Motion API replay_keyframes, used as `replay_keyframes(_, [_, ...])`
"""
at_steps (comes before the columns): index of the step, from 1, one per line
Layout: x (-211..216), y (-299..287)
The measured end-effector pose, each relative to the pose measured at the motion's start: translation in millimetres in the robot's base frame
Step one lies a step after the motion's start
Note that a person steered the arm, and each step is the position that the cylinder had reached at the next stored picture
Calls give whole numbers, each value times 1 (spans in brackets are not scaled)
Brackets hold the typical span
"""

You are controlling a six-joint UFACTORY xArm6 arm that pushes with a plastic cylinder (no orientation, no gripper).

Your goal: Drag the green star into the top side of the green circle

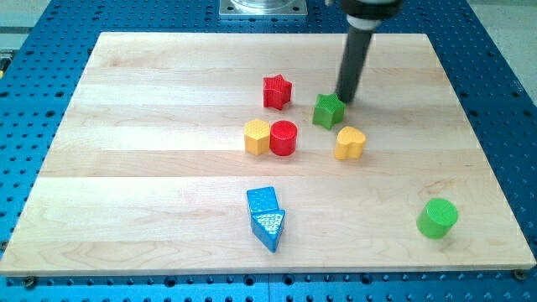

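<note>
Now, board (168, 101): pale wooden top lying on a blue perforated bench (50, 17), filling most of the view.
Rod: dark and straight, coming down from the board's top edge right of centre; no gripper on it, so nothing is clenched or grasped.
My tip (344, 100): resting at the upper right edge of the green star, touching or just beside it; I cannot tell which.
Blue blocks (266, 219): two pressed together near the bottom edge, at about the middle.
Green circle (437, 218): near the bottom right corner, well apart from everything else.
Green star (329, 111): right of the board's centre, in the upper half.
Red star (277, 91): just left of the green star, nearer the top edge.
Yellow heart (350, 143): just below the green star.
Red cylinder (284, 138): near the centre, touching the yellow hexagon (257, 137) on its left.
</note>
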State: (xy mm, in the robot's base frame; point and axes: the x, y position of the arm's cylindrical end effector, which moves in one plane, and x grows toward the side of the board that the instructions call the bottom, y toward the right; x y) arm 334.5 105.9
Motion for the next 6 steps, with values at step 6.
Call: replay_keyframes(6, [129, 80])
